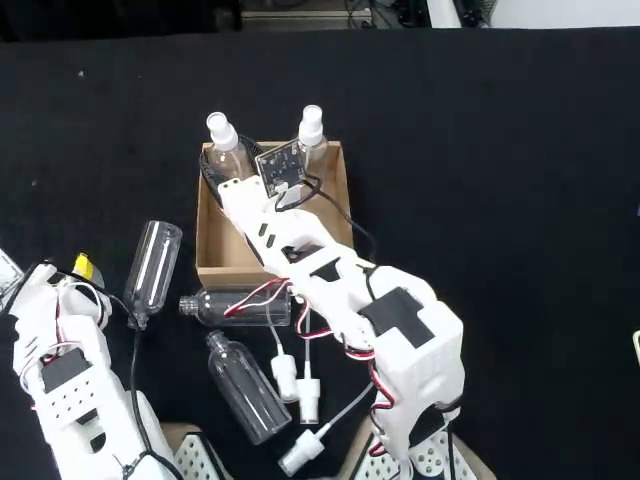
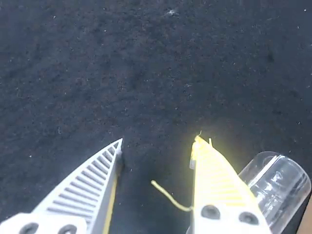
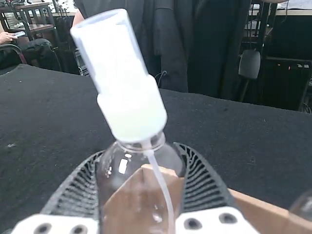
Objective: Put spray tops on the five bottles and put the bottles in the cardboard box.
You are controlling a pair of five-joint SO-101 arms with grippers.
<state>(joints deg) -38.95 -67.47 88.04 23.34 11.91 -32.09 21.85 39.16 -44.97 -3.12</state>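
The cardboard box [image 1: 225, 262] lies mid-table. Two bottles with spray tops stand at its far end, one at the left corner [image 1: 224, 146] and one at the right corner [image 1: 312, 132]. My right gripper [image 1: 232, 178] reaches over the box and is shut on the left one. In the right wrist view this bottle [image 3: 127, 105] tilts between the fingers [image 3: 78, 187], over the box rim [image 3: 253, 204]. My left gripper [image 1: 45, 268] is at the table's left. It is open [image 2: 158, 141] over bare cloth, beside a capless bottle [image 2: 275, 185].
Three capless bottles lie in front of the box: one at the left [image 1: 155, 265], one against the box's near wall [image 1: 240, 305], one nearer the arms [image 1: 245, 385]. Three loose spray tops [image 1: 285, 372] [image 1: 308, 398] [image 1: 303, 452] lie beside them, under the right arm's wires.
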